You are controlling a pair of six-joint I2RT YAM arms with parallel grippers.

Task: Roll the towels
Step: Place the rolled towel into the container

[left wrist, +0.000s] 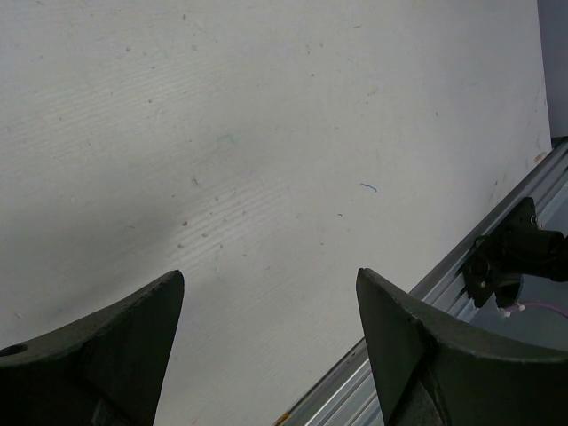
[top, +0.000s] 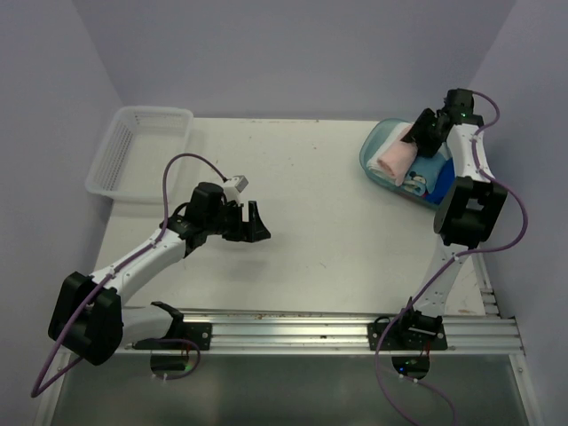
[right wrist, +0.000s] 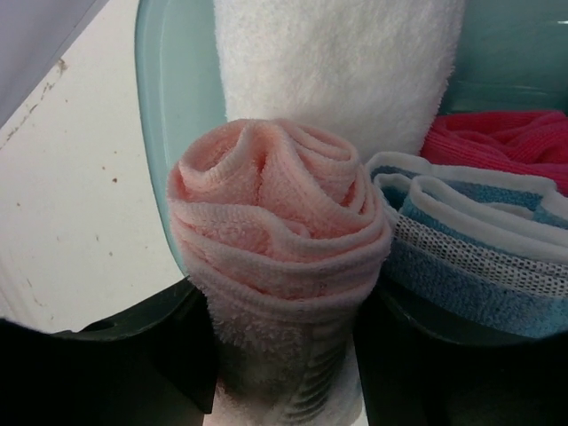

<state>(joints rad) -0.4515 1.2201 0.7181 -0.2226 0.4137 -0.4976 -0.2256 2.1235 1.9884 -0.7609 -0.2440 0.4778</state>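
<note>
**Station Status**

The left gripper (top: 255, 222), fingers released, hangs over the white table (top: 328, 222) toward its left edge, with bare surface around it. At the far right corner, the right gripper (right wrist: 284, 355) is releasing the rolled pink terry towel (right wrist: 275, 231) inside the teal plastic bin (right wrist: 169, 133). The roll touches a blue striped towel (right wrist: 479, 266).

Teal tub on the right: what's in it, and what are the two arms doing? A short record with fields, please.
tub: teal plastic tub, far right of the white table
inside: white terry towel, blue-striped towel, red towel
pink rolled towel: being released by the right gripper, at the tub
left gripper: open, holding nothing, above bare table
basket: white plastic mesh basket, far left corner
</note>
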